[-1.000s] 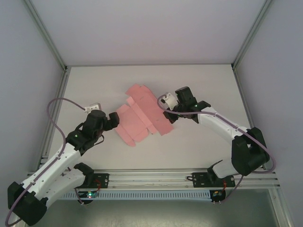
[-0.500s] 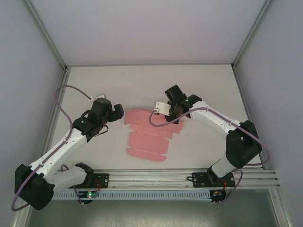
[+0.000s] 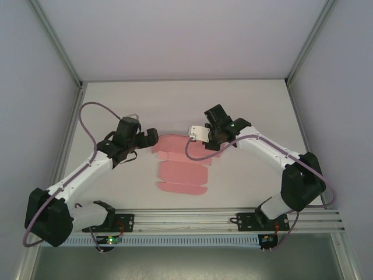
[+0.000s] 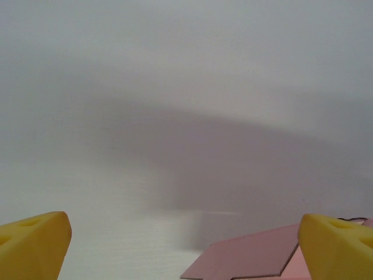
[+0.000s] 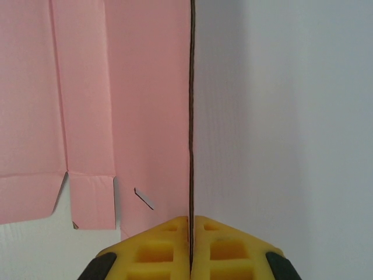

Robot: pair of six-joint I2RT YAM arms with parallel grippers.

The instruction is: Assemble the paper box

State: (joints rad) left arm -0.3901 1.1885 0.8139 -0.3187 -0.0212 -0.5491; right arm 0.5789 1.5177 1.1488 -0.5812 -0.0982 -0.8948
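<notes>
On the table (image 3: 250,105), the paper box (image 3: 180,170), still flat, has swung from diagonal to square between our arms. Our right gripper (image 5: 190,224) pinches its far edge; our left gripper (image 3: 151,137), fingers wide, has reached its left corner, so we judge folding can begin.

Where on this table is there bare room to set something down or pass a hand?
Bare table runs along the back wall. A smaller patch lies between the sheet, the right arm and the front rail. The middle is crowded: the open left end effector and the right end effector, shut on the sheet, flank it.
</notes>
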